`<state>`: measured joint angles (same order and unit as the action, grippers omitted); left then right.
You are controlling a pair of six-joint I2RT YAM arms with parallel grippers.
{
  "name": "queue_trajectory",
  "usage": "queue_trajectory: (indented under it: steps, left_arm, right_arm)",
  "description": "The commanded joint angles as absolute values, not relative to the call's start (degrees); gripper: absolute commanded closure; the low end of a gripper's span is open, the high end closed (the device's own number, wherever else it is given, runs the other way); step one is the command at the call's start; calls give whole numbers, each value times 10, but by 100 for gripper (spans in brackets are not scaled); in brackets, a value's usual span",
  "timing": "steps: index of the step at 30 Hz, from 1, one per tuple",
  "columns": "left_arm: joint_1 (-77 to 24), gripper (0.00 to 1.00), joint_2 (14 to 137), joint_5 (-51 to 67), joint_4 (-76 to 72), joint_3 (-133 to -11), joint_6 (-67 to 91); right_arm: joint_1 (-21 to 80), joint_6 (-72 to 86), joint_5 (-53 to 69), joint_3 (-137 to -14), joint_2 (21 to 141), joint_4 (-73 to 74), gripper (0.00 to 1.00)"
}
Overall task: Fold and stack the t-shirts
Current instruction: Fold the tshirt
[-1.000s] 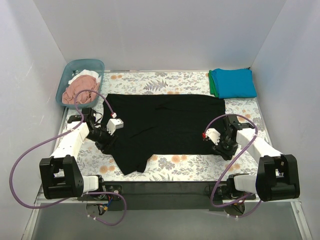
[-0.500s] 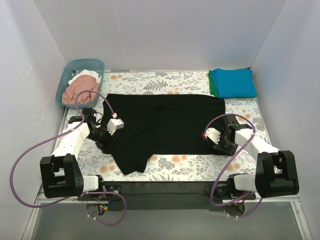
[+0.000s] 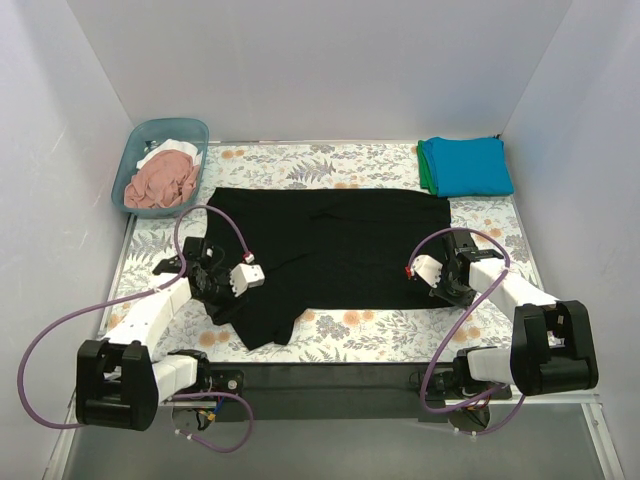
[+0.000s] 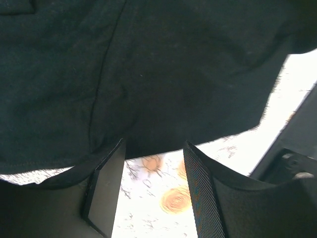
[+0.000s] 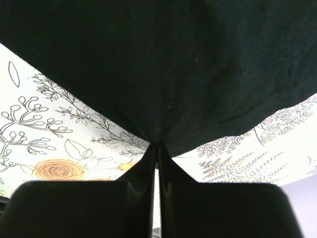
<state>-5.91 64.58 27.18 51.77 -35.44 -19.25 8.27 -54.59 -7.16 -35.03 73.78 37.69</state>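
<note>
The right pincer point(image 5: 155, 148) is shut tight, its two dark fingers pressed together on the hem of the black cloth t-shirt point(image 3: 330, 245). The fabric draws up into a small pucker where the tips nip it. Seen from above, this grip is at the shirt's near right corner, low against the counter.

The left pincer point(image 4: 153, 148) stands roughly half open and holds nothing. Its fingers point(image 4: 106, 183) straddle the shirt's near left edge by the sleeve. The dark hem runs across the gap at the tips, and the floral-patterned table cloth point(image 3: 330, 160) shows between the fingers on the near side. Whether the tips touch the fabric cannot be told.

The black cloth t-shirt lies spread out, mostly flat, in the middle of the counter between the two arms, with its lower left part trailing toward the near edge. At the far right corner, well apart from both pincers, a folded teal-blue t-shirt point(image 3: 468, 166) rests on a folded green t-shirt point(image 3: 425, 170). At the far left corner a teal plastic tub point(image 3: 138, 140) holds a crumpled dusty pink t-shirt point(image 3: 160, 182) and a white t-shirt point(image 3: 168, 150).
</note>
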Motion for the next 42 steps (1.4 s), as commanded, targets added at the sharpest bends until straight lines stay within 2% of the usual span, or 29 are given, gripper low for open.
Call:
queue_trajectory:
  steps: [1, 6, 12, 14, 17, 23, 32, 42]
  left_arm:
    - [-81, 51, 644, 237, 447, -337, -195]
    - [-113, 56, 656, 200, 406, -287, -214]
    - [-117, 78, 637, 164, 426, -250, -248]
    - [-117, 87, 607, 167, 446, -259, -251]
    - [-116, 95, 573, 184, 507, -290, -243]
    - [-114, 100, 571, 208, 577, -373, -217]
    - [-91, 100, 636, 226, 581, -434, -203]
    - [-39, 100, 731, 276, 615, -574, -187]
  right_arm:
    - [80, -544, -45, -344, 751, 363, 99]
    - [80, -544, -45, -348, 744, 372, 99]
    - [79, -543, -45, -350, 729, 384, 99]
    - [80, -546, -44, -352, 716, 390, 99]
    - [76, -552, -40, -359, 692, 409, 99]
    - [63, -580, -31, -383, 662, 438, 99]
    - [42, -585, -4, -443, 686, 455, 99]
    - [33, -599, -4, -513, 723, 464, 99]
